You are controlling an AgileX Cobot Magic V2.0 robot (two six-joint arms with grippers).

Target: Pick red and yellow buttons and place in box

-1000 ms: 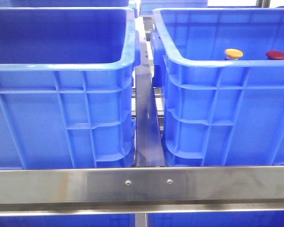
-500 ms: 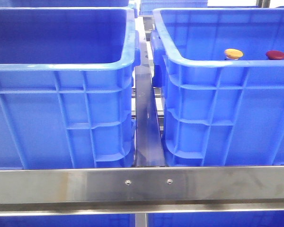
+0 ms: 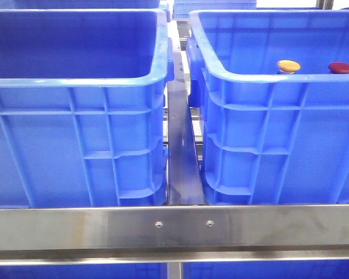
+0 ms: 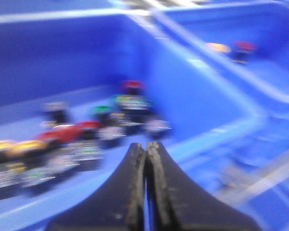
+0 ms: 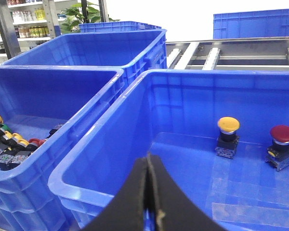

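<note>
Two blue crates stand side by side on a steel frame [image 3: 174,226]. The right box [image 3: 262,78] already holds the yellow button [image 5: 228,125] and the red button [image 5: 282,133], upright on its floor, near each other but apart. The left crate [image 5: 62,130] holds a heap of further buttons [image 5: 9,147]. Each stands with its long axis vertical, dome upward; likely light, rigid and smooth-capped, best gripped across the squarer base. Left tool [image 4: 147,149] and right tool [image 5: 148,166] are clenched and empty.
</note>
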